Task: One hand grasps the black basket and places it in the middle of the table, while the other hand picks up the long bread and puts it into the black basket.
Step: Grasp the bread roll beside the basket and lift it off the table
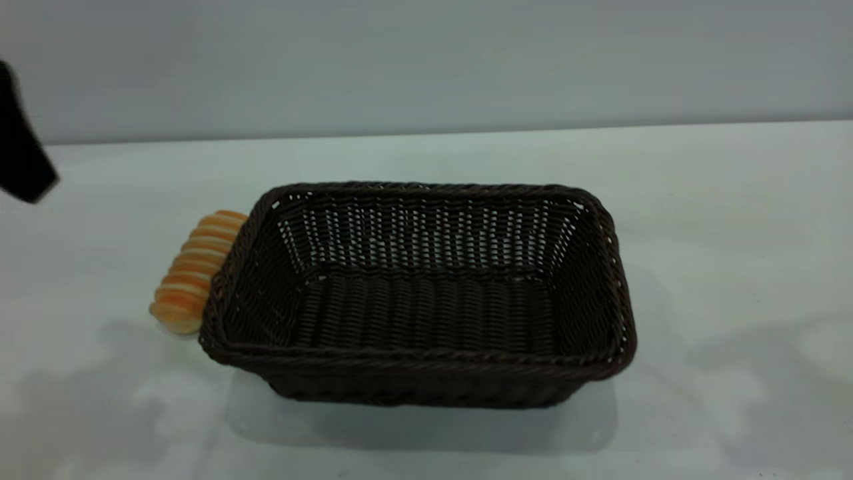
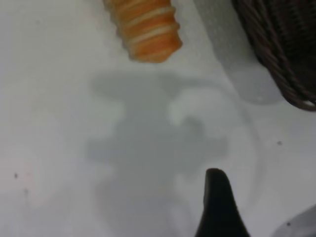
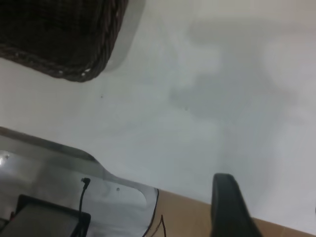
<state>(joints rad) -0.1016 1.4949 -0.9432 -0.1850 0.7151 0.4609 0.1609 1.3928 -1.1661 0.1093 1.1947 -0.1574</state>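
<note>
One long bread [image 1: 193, 273] lies beside black basket [image 1: 420, 293] left rim; tool states can't tell.

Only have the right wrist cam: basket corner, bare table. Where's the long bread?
Observer: The long bread lies on the table, outside the black basket, along its left short side.
Operator: Anything in the basket?
Observer: No, its woven floor is bare in the exterior view.
Operator: Left gripper?
Observer: The left gripper shows at the exterior view's left edge, well clear of the bread and holding nothing there.
</note>
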